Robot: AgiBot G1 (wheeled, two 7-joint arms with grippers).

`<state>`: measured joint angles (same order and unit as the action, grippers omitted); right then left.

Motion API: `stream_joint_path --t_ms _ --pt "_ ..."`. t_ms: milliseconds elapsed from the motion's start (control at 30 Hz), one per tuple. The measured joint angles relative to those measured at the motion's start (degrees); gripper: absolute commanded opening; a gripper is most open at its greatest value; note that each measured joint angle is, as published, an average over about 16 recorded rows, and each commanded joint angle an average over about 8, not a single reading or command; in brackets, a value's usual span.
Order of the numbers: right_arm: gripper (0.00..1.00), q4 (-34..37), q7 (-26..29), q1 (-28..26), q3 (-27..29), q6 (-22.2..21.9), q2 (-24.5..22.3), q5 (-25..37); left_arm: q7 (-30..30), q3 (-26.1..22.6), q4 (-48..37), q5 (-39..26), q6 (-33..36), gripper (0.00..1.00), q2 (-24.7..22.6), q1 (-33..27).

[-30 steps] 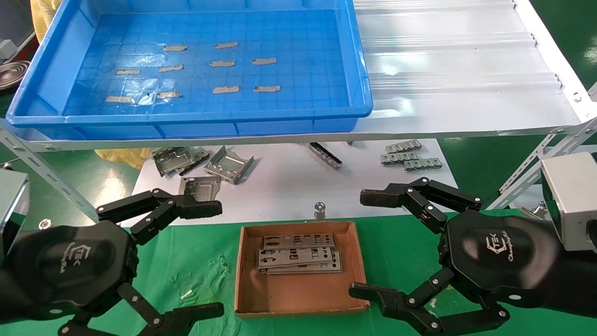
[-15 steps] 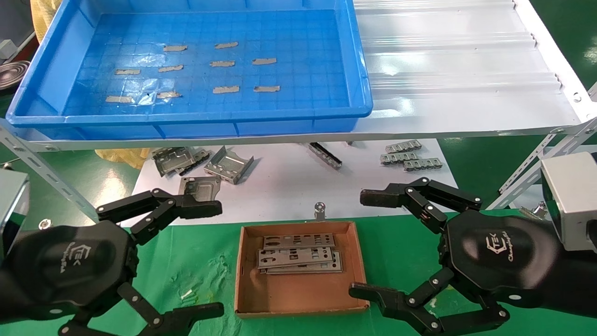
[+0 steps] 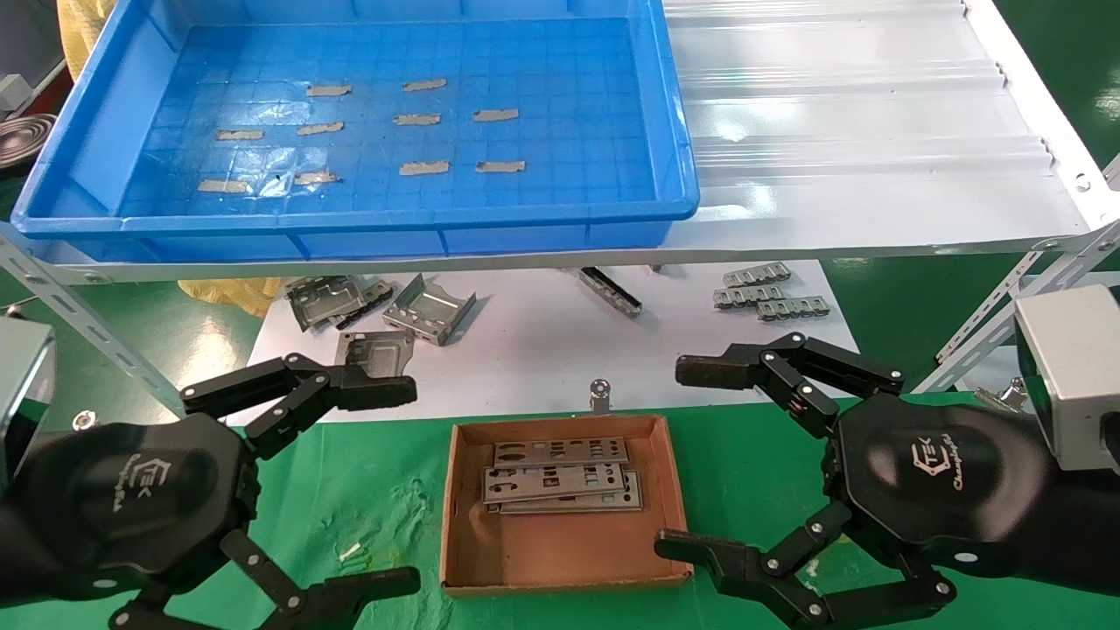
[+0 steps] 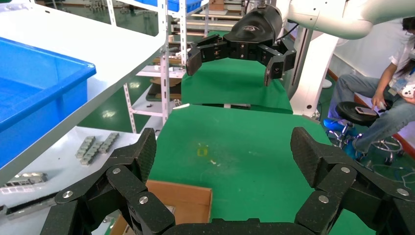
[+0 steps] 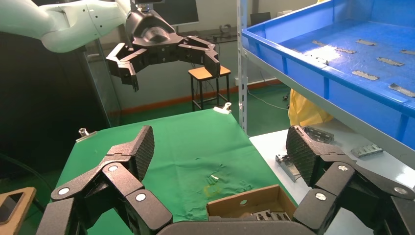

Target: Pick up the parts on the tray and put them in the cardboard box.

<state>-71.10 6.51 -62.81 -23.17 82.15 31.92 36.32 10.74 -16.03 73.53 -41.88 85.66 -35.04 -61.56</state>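
Note:
The blue tray (image 3: 350,223) on the raised shelf holds only grey tape strips; I see no parts in it. The cardboard box (image 3: 560,560) sits on the green cloth between my grippers, with a few silver parts (image 3: 560,477) stacked flat at its far end. My left gripper (image 3: 407,486) hovers left of the box, open and empty. To the right of the box my right gripper (image 3: 675,458) hovers open and empty. The left wrist view shows the left gripper (image 4: 225,152) beside a box corner (image 4: 186,198). The right wrist view shows the right gripper (image 5: 220,144) above the box (image 5: 244,200).
Bent grey brackets (image 3: 429,308) and small metal pieces (image 3: 770,297) lie on the white sheet (image 3: 542,359) under the shelf. A white corrugated panel (image 3: 857,131) lies right of the tray. A clip (image 3: 600,394) stands just behind the box. Shelf struts slant at both sides.

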Motion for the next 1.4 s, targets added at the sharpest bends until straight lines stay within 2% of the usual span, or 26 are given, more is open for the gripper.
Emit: stream_joint_path --t_ms 1400 --pt "1.0 0.0 0.0 0.0 0.0 0.0 0.0 0.0 0.0 0.0 0.0 0.0 0.0 1.0 0.0 0.0"
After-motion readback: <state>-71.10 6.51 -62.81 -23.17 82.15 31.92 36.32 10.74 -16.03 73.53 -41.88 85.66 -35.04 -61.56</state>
